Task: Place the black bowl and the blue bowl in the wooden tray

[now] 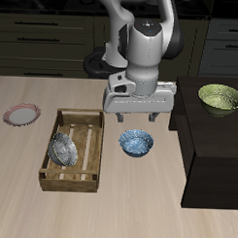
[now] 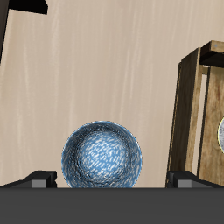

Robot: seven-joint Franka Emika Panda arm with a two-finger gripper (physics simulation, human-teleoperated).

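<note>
The blue bowl (image 1: 137, 143) stands upright on the table beside the wooden tray (image 1: 97, 149). My gripper (image 1: 140, 120) hangs just above the blue bowl, open, with nothing between its fingers. The black bowl (image 1: 62, 148) lies inside the wooden tray, tilted against the wall farthest from the blue bowl. In the wrist view the blue bowl (image 2: 102, 157) sits between my two fingertips (image 2: 39, 179), still below them. That view also catches the tray's wall (image 2: 188, 114) and a sliver of the black bowl (image 2: 220, 131).
A pink-rimmed plate (image 1: 21, 115) lies on the table beyond the tray's far side. An olive-green bowl (image 1: 220, 97) rests on a dark raised cabinet (image 1: 212, 153) close to the blue bowl.
</note>
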